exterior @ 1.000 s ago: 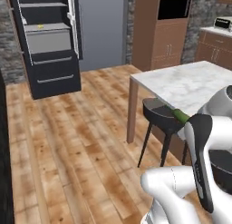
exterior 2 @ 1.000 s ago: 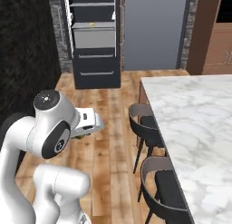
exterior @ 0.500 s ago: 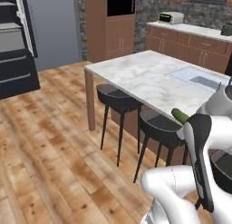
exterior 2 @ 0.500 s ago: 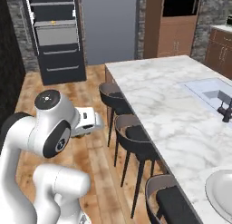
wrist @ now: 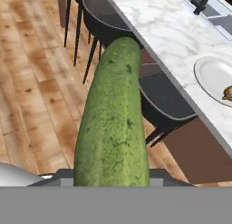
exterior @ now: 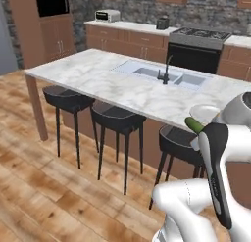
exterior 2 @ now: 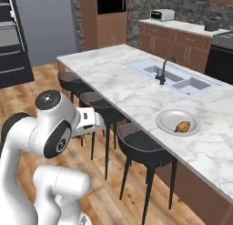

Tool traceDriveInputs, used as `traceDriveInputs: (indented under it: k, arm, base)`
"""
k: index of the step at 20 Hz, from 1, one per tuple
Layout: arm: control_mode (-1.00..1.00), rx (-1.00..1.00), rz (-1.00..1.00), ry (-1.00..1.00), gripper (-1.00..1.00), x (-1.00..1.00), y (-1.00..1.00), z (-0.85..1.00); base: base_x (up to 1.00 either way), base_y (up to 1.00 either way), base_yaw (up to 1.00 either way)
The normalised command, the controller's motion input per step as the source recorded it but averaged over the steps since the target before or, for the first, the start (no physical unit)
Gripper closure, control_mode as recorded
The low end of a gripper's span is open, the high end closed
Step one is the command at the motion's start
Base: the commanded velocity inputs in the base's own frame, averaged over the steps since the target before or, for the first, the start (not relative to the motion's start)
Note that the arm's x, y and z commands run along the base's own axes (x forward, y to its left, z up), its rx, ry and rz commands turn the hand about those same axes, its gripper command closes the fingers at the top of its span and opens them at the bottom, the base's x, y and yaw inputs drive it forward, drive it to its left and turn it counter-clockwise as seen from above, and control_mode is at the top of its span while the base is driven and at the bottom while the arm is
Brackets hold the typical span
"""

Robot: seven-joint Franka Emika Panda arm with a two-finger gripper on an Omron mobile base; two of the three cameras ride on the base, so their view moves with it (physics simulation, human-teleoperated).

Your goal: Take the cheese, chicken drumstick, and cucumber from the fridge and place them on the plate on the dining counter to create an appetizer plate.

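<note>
A: What is the gripper (wrist: 111,180) doing?
B: It is squeezing the cucumber (wrist: 114,123) tight. The cucumber is sticking out over the wooden floor (wrist: 31,82).
A: What is sitting past it?
B: Black stools (exterior 2: 139,149) are standing by the dining counter (exterior 2: 123,89).
A: And farther?
B: The plate (exterior 2: 170,118) is lying on the counter. The chicken drumstick (exterior 2: 182,126) is resting on it. The sink (exterior 2: 175,79) is sitting behind.
</note>
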Motion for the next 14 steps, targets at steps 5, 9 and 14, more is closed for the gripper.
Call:
traceDriveInputs:
  k: [5, 9, 14]
  arm:
    - [1.0, 0.0, 0.0, 0.0, 1.0, 0.0, 0.0, 0.0]
    - [1.0, 0.0, 0.0, 0.0, 1.0, 0.0, 0.0, 0.0]
    - [1.0, 0.0, 0.0, 0.0, 1.0, 0.0, 0.0, 0.0]
  base:
    - [-0.7, 0.12, -0.62]
    - [0.49, 0.46, -0.54]
    - [0.97, 0.98, -0.5]
